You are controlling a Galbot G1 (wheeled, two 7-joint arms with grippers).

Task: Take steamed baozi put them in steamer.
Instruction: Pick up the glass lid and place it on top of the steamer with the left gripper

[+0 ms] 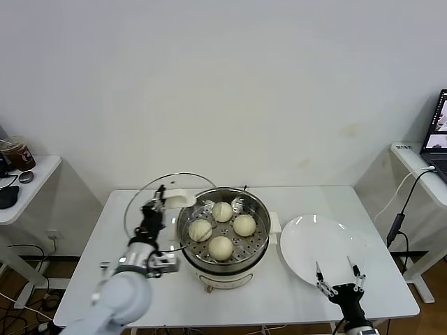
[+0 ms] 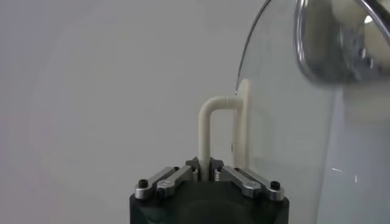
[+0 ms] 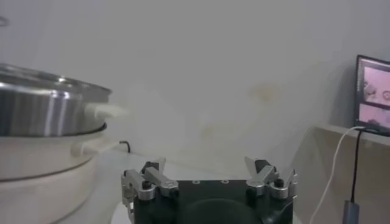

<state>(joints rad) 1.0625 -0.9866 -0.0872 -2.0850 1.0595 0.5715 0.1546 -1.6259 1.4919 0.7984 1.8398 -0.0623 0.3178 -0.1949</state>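
Low at the frame's bottom right, the right gripper [image 1: 339, 278] waits with fingers spread by the flat white round plate [image 1: 323, 248]. Mid-frame, four pale round buns [image 1: 221, 247] sit inside the shiny steel steamer [image 1: 223, 227]. Just left, the left gripper [image 1: 155, 206] pinches the round glass lid's [image 1: 150, 202] white handle, lid standing tilted beside the rim.
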